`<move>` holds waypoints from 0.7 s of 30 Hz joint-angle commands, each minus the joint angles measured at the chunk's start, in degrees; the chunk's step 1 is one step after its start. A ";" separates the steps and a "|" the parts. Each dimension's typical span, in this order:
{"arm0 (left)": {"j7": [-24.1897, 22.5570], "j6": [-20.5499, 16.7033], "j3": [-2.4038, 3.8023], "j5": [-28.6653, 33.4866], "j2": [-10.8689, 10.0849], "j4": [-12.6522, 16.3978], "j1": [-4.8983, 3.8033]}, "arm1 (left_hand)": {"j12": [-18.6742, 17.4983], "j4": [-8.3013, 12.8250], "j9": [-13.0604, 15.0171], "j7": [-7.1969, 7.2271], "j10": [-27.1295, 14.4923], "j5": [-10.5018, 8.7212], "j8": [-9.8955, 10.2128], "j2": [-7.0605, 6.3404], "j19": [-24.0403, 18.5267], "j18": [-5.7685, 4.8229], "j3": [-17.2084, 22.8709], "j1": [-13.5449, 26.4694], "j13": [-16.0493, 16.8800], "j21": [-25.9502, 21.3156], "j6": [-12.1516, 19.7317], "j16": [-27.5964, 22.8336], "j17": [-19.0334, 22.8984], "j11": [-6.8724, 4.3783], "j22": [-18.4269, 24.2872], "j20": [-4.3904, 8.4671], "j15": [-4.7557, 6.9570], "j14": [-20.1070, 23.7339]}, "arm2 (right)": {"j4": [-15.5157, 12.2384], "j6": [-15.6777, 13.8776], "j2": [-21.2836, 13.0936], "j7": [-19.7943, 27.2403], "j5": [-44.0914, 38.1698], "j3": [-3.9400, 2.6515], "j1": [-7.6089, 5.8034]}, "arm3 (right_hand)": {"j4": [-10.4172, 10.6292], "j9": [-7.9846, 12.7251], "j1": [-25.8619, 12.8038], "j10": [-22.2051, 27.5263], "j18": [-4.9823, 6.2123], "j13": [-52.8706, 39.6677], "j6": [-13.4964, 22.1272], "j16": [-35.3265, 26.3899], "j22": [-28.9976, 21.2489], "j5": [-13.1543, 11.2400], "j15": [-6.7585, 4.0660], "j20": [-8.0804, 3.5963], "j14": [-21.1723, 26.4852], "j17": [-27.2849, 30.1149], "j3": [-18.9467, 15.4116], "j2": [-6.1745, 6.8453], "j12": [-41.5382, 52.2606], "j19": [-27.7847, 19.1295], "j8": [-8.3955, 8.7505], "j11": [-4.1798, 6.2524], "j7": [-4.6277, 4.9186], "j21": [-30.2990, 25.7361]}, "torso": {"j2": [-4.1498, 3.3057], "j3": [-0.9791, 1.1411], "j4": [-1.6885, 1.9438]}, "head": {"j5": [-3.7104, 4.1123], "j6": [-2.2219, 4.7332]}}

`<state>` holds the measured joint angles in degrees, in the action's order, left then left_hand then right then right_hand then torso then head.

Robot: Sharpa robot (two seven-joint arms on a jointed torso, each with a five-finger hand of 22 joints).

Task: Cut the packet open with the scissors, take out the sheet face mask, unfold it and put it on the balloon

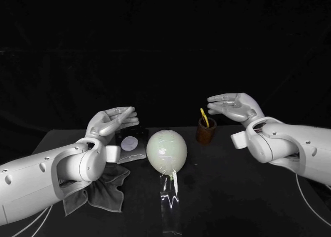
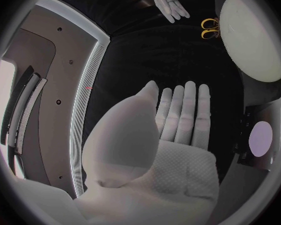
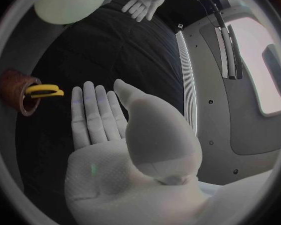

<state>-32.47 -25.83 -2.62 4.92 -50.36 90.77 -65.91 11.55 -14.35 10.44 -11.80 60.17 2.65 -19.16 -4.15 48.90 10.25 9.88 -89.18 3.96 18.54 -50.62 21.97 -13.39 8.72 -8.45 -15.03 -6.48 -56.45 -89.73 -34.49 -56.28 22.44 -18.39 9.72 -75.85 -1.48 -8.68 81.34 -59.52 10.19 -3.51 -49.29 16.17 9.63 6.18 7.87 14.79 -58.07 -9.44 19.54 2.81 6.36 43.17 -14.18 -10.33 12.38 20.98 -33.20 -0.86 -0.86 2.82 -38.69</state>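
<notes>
Head view, left hand [image 1: 112, 121]: raised, fingers apart, holding nothing.
Right hand [image 1: 233, 106]: raised, spread, empty, near the scissors [image 1: 204, 117].
Scissors: upright in cup [image 1: 206, 133], untouched.
Packet [image 1: 130, 144]: by left hand, probably unopened.
Balloon [image 1: 166, 150]: between the hands, bare.
Progress: no step done; cutting comes first.

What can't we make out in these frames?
Scissors: blades hidden in the cup, head and right wrist views.
Packet: partly behind the left hand in head view, at the rim in left wrist view; cut or not, unclear.
Cloth: partly under the left arm, head view.
</notes>
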 commanded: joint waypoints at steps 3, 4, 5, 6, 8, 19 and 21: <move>1.53 4.18 0.07 -2.98 -1.75 2.49 -0.55 | -1.62 -0.94 -0.41 -0.10 1.79 0.20 0.72 -0.68 1.49 0.37 1.66 -0.92 -0.38 0.18 -1.07 0.04 -0.44 -0.18 0.34 0.68 0.45 -1.67 | 1.95 0.63 -0.67 -6.77 -18.66 -0.09 -2.43 | -0.24 -0.04 -1.30 -3.43 0.46 -0.13 -2.54 1.97 0.88 -0.78 -1.97 -1.74 -5.50 -1.20 2.70 1.70 -0.05 3.98 -0.05 1.35 0.15 2.31 | -1.91 0.13 -0.79 | 0.13 0.85; 1.50 4.54 0.08 -3.01 -2.17 3.00 -0.64 | -2.01 -1.17 -0.48 -0.07 2.08 0.21 0.86 -0.82 1.69 0.36 2.05 -1.05 -0.38 0.14 -1.23 -0.06 -0.52 -0.21 0.44 0.76 0.49 -1.86 | 2.36 0.50 -0.76 -8.02 -20.93 -0.10 -2.92 | -0.33 -0.17 -1.77 -4.90 0.45 -0.19 -3.50 2.66 1.26 -0.75 -2.65 -2.40 -7.30 -1.77 3.48 2.32 0.05 5.31 -0.31 1.81 -0.33 3.18 | -2.14 0.14 -0.86 | 0.21 0.89; 1.46 4.83 0.08 -2.99 -2.46 3.38 -0.74 | -2.01 -1.17 -0.48 -0.07 2.08 0.21 0.86 -0.82 1.69 0.36 2.05 -1.05 -0.38 0.14 -1.23 -0.06 -0.52 -0.21 0.44 0.76 0.49 -1.86 | 2.69 0.25 -0.81 -9.08 -22.78 -0.10 -3.27 | -0.42 -0.15 -2.01 -5.50 0.52 -0.21 -3.64 3.52 1.64 -0.66 -3.10 -2.91 -9.05 -2.35 3.89 2.66 -0.05 6.49 -0.21 2.25 -0.29 4.00 | -2.34 0.14 -0.91 | 0.28 0.98; 1.42 5.03 0.08 -2.96 -2.66 3.64 -0.82 | -2.54 -1.44 -0.58 -0.05 2.38 0.20 1.08 -1.09 1.88 0.34 2.52 -1.16 -0.38 0.03 -1.38 -0.26 -0.61 -0.23 0.59 0.84 0.51 -1.99 | 2.92 0.04 -0.84 -9.92 -24.20 -0.11 -3.51 | -0.31 -0.08 -2.63 -6.15 0.49 -0.23 -3.62 4.42 2.08 -0.53 -3.58 -3.44 -10.75 -3.02 4.09 3.22 -0.18 7.80 0.01 2.44 -0.49 4.93 | -2.47 0.14 -0.93 | 0.35 1.06; 1.28 5.67 0.08 -2.88 -3.16 4.38 -1.08 | -2.78 -1.57 -0.63 -0.06 2.48 0.20 1.19 -1.27 1.94 0.33 2.67 -1.14 -0.39 -0.03 -1.42 -0.35 -0.64 -0.21 0.66 0.85 0.50 -2.03 | 3.53 -0.44 -0.92 -12.85 -28.71 -0.12 -4.15 | 0.09 0.00 -4.12 -7.64 0.44 -0.34 -3.70 6.77 2.97 0.55 -4.51 -4.50 -14.22 -4.69 3.92 4.66 -0.30 10.41 0.34 2.97 -0.83 6.80 | -2.85 0.15 -0.97 | 0.54 1.25; 0.73 7.29 0.08 -2.71 -4.14 6.40 -2.03 | -3.81 -2.08 -0.83 -0.18 2.84 0.18 1.68 -1.97 2.39 0.33 3.06 -0.60 -0.36 -0.20 -1.50 -0.49 -0.95 -0.12 0.93 0.92 0.51 -2.61 | 3.82 2.32 -0.29 -30.12 -52.45 -0.21 -5.39 | 7.01 -1.56 -10.06 -14.23 0.20 -2.98 -5.92 30.48 8.77 -0.67 -7.28 -8.02 -20.72 -21.21 -0.42 9.62 -1.61 19.16 -1.52 5.81 -3.36 16.50 | -4.12 0.40 -0.76 | 0.92 1.95; 0.68 7.40 0.08 -2.69 -4.18 6.52 -2.15 | -3.92 -2.11 -0.86 -0.20 2.88 0.18 1.73 -2.05 2.43 0.32 3.06 -0.48 -0.36 -0.23 -1.51 -0.51 -0.98 -0.10 0.97 0.92 0.51 -2.65 | 3.59 3.44 0.11 -33.19 -56.40 -0.22 -5.45 | 9.20 -2.04 -11.13 -14.71 0.19 -3.62 -6.05 35.21 9.69 -1.22 -7.58 -8.20 -21.88 -25.40 -3.16 9.96 -1.74 19.95 -2.05 5.67 -3.47 17.82 | -4.26 0.47 -0.74 | 1.03 2.05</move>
<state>-31.18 -20.64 -2.60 2.61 -54.55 97.02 -67.89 7.81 -16.28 9.66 -11.87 62.58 2.66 -17.72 -5.60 51.00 10.21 12.75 -89.56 3.64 18.54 -51.90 21.72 -14.30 8.70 -7.55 -14.13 -5.96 -58.76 -85.85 -34.00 -56.48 -1.66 -61.79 9.55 -81.22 7.04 -10.52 70.86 -73.88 10.05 -6.88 -55.37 49.53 18.95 5.24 0.48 6.59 -79.44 -33.33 17.35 12.80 4.85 62.58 -15.98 -4.73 9.31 38.26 -37.07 -0.49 -1.70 3.69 -36.77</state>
